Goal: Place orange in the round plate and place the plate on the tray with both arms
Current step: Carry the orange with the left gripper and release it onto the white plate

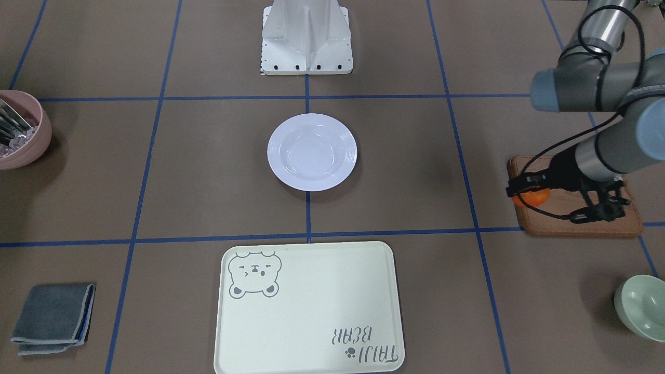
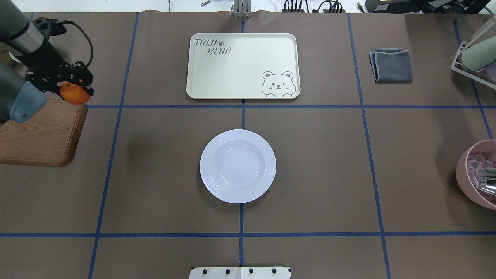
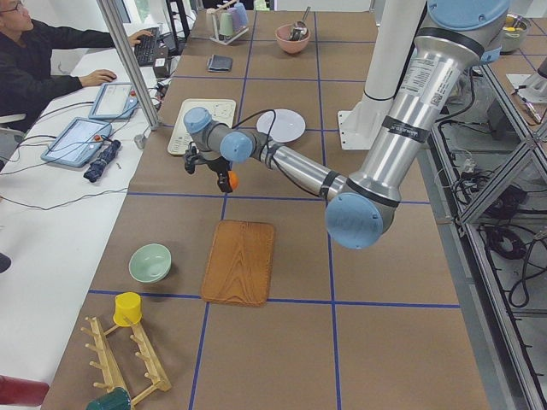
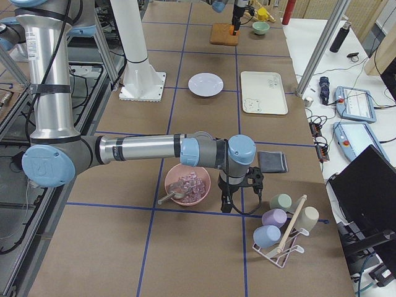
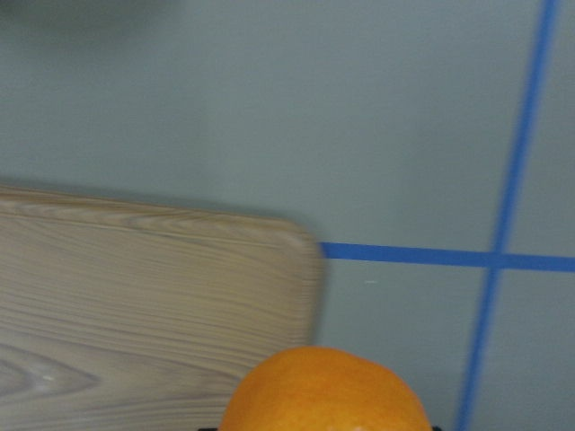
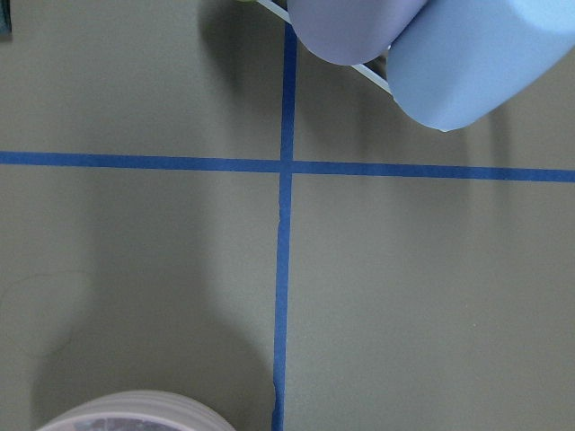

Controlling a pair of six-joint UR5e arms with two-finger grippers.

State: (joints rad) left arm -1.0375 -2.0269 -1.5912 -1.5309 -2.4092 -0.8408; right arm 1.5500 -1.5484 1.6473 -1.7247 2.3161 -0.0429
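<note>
The orange [image 2: 73,94] is clamped in my left gripper [image 2: 76,91], which is shut on it and holds it above the far corner of the wooden board [image 2: 38,135]. The left wrist view shows the orange [image 5: 328,391] at the bottom edge, over the board's corner. The white round plate [image 2: 237,166] sits empty at the table's middle. Beyond it lies the cream tray [image 2: 240,73] with the bear drawing, nothing on it. My right gripper [image 4: 230,201] shows only in the exterior right view, beside the pink bowl; it is open.
A pink bowl [image 2: 478,174] of clear pieces stands at the right edge. A folded grey cloth [image 2: 391,65] lies far right. A pale-green bowl [image 1: 641,306] sits beyond the board. A cup rack [image 4: 281,229] stands near the right arm. A person sits at a side desk.
</note>
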